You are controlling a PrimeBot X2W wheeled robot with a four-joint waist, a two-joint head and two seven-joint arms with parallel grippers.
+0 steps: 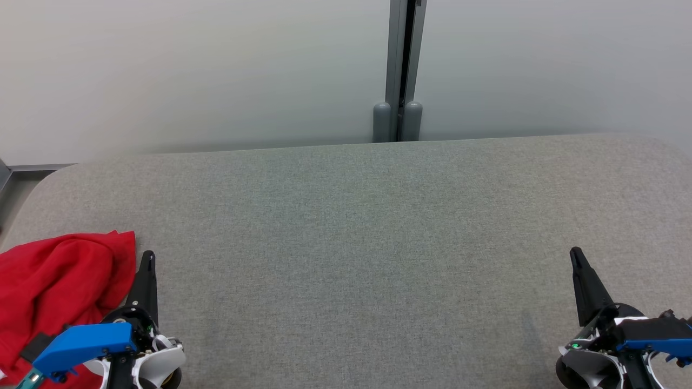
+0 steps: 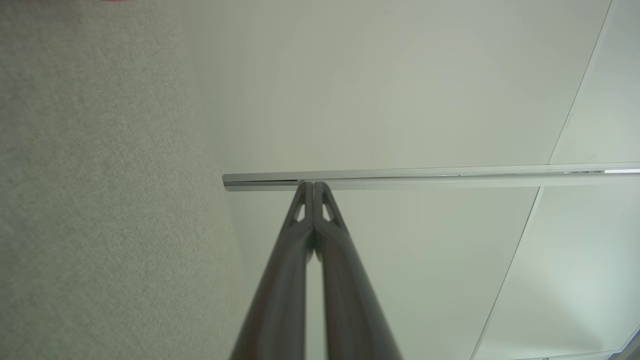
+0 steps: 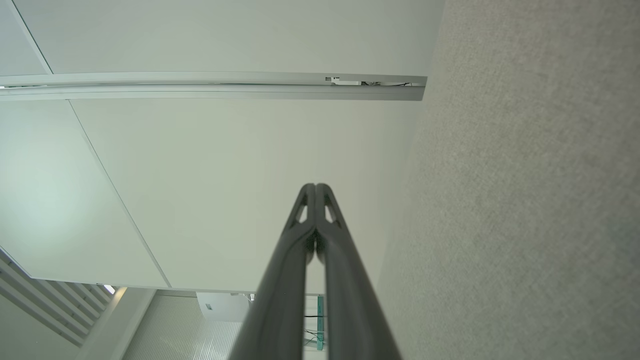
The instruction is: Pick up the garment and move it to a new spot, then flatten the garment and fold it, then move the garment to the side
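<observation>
Red garment (image 1: 48, 286) lies bunched beside the left gripper (image 1: 147, 255), its long axis unclear. That gripper and the right gripper (image 1: 576, 252) hold their fingers pressed together, empty.

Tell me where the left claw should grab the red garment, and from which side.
Probably the rumpled right edge of the red garment, nearest the left claw, coming from the grey surface side. Folds there offer cloth to pinch; the shut claw must open first.

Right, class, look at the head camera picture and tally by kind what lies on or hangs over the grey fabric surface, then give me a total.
red garment: 1
grippers: 2 (left gripper, right gripper, both shut and empty)
Total: 3
</observation>
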